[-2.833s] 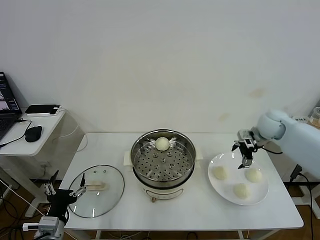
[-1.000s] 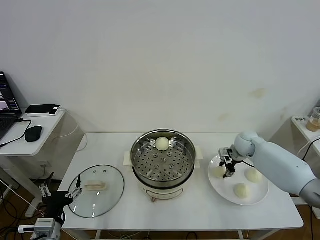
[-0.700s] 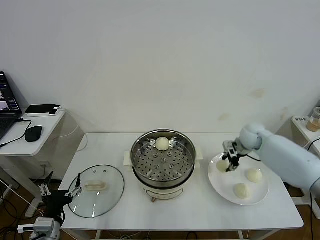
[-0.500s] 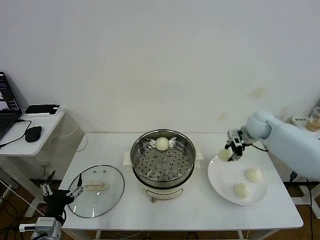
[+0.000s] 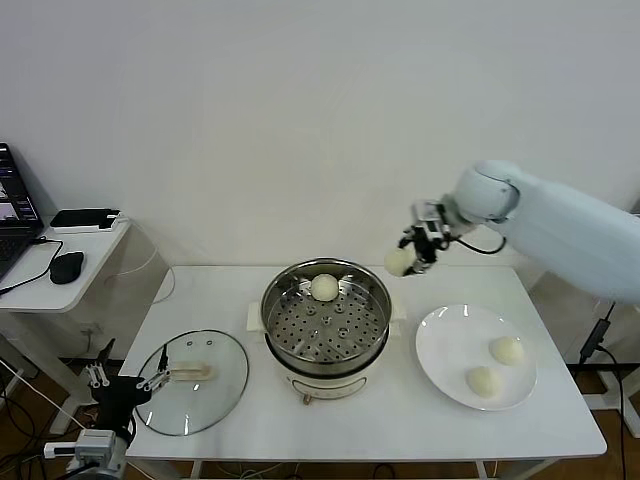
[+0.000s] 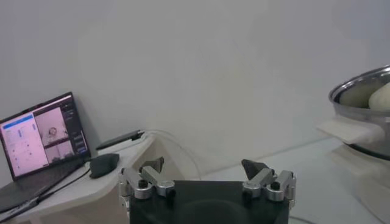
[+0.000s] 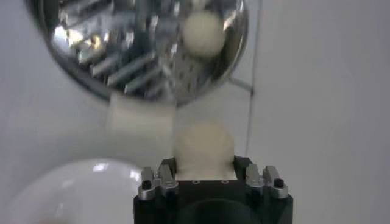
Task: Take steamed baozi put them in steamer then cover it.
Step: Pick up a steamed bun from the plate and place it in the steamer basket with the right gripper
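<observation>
My right gripper is shut on a cream-white baozi and holds it in the air to the right of the steamer, above the table. In the right wrist view the held baozi sits between the jaws, with the steamer beyond. One baozi lies on the perforated tray at the back. Two baozi lie on the white plate. The glass cover lies flat on the table at the left. My left gripper is open and parked low, left of the cover.
A side table at the far left carries a laptop, a mouse and a black phone. The white wall stands close behind the table. The table's front edge runs just below the cover and plate.
My right gripper closed on a baozi on the plate, lifted it, and carried it up and left toward the steamer. The plate now carries two baozi. The left arm stayed parked.
</observation>
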